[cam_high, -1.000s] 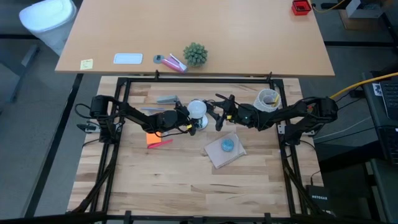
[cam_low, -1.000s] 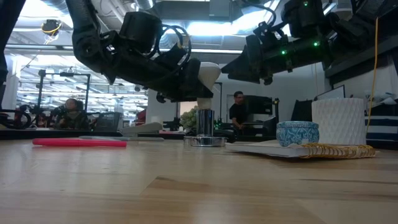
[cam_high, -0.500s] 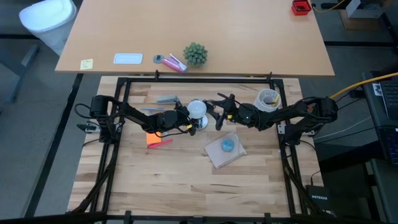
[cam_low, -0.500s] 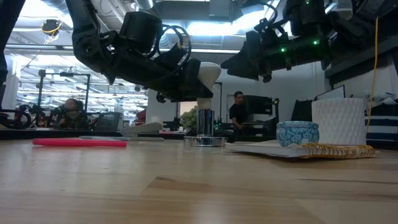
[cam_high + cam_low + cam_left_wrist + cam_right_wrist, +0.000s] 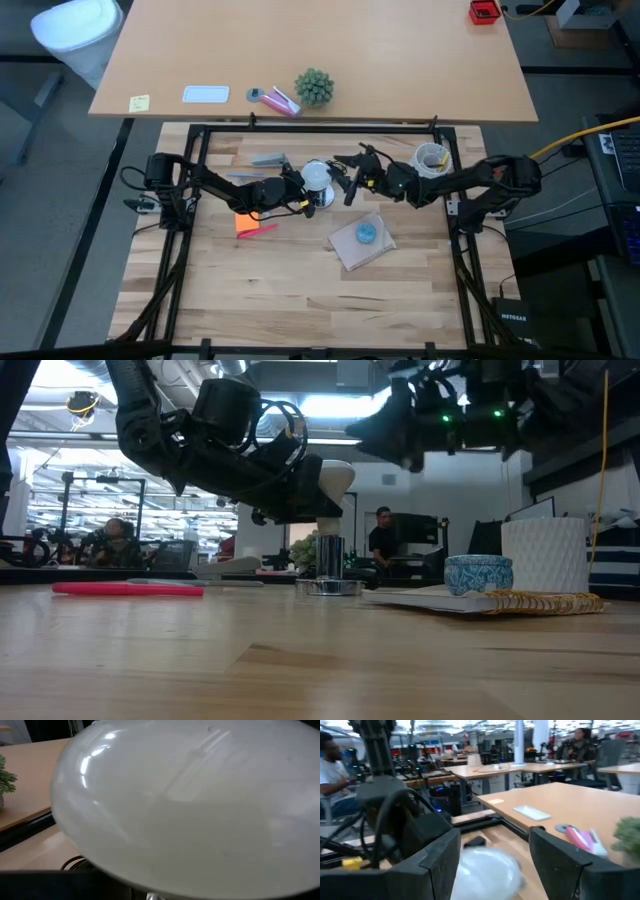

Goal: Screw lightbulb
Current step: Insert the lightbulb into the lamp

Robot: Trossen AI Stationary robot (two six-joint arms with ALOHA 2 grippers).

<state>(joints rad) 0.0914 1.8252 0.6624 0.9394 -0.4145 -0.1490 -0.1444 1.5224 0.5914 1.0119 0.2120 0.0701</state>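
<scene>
Two grippers flank your lightbulb (image 5: pixel 317 175), which stands upright, base down, on the metal socket (image 5: pixel 329 572) mid-table. Your left gripper (image 5: pixel 300 190) grips the neck below the globe, fingers part open around it. Your right gripper (image 5: pixel 347 175) hangs just beside and above, fingers apart and empty. Judged: the turning axis is vertical, and the left arm is nearer

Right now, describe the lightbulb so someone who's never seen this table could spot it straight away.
On the light wooden table, look to the middle of the far edge, where the two dark arms meet. The lightbulb sits there in the left gripper, upright over a shiny metal socket. It is the only frosted white globe; the nearby blue blob is smaller.
</scene>
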